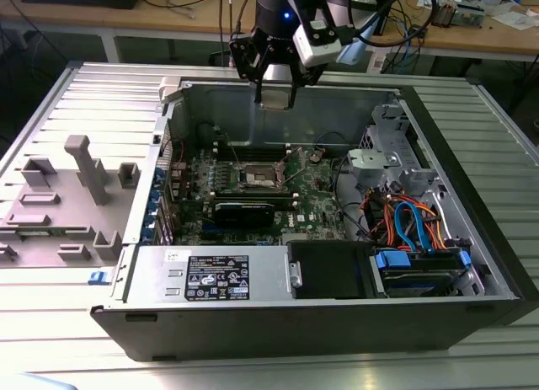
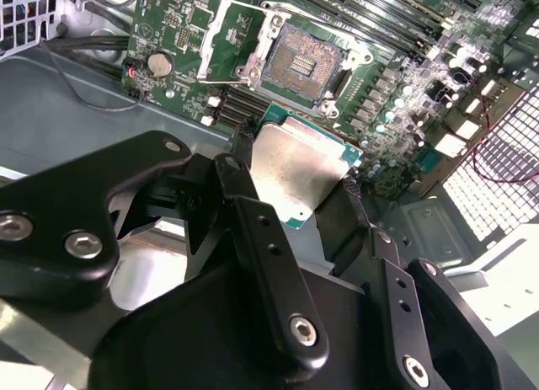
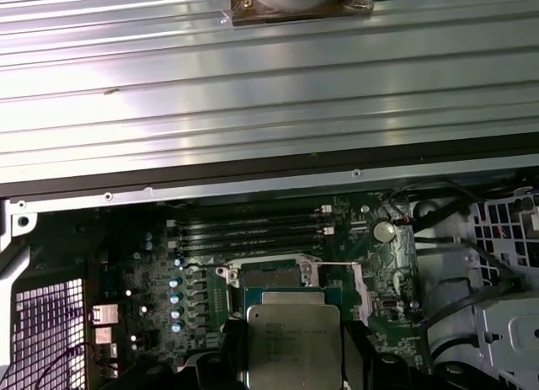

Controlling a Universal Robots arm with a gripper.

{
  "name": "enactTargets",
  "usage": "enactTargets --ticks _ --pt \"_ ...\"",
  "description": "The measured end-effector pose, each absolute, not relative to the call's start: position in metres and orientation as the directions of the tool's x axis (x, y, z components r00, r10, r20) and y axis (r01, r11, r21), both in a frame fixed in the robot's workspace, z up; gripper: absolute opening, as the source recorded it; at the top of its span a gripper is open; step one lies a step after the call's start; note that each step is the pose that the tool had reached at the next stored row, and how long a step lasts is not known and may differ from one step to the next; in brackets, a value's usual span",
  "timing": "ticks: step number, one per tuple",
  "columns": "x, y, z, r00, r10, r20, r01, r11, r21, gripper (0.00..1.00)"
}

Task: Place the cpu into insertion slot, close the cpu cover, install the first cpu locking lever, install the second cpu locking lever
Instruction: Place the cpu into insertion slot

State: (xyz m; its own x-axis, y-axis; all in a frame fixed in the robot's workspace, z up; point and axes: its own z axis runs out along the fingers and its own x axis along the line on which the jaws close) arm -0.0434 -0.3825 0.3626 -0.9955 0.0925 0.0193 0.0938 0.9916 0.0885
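In the exterior view the gripper (image 1: 274, 102) hangs over the far edge of the open computer case (image 1: 337, 331). In the second wrist view its fingers (image 2: 244, 188) are clamped on the cpu (image 2: 299, 167), near the uncovered insertion slot (image 2: 301, 66), with the cpu cover (image 2: 238, 32) folded open beside it. In the first wrist view the cpu (image 3: 293, 344) is just before the insertion slot (image 3: 271, 276).

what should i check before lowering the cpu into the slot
1. cpu held by the gripper on two opposite edges: ok
2. insertion slot empty, contacts bare: ok
3. cpu cover swung open, off the slot: ok
4. cpu centred over the slot: cannot tell; it hangs above the green board, not seated
5. cpu turned to match the slot: cannot tell
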Motion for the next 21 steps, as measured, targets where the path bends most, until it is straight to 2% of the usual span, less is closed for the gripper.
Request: enactTargets --ticks 21 --pt "-0.0434 -0.3825 0.3626 -0.990 0.143 0.019 0.144 0.986 0.089 0.55"
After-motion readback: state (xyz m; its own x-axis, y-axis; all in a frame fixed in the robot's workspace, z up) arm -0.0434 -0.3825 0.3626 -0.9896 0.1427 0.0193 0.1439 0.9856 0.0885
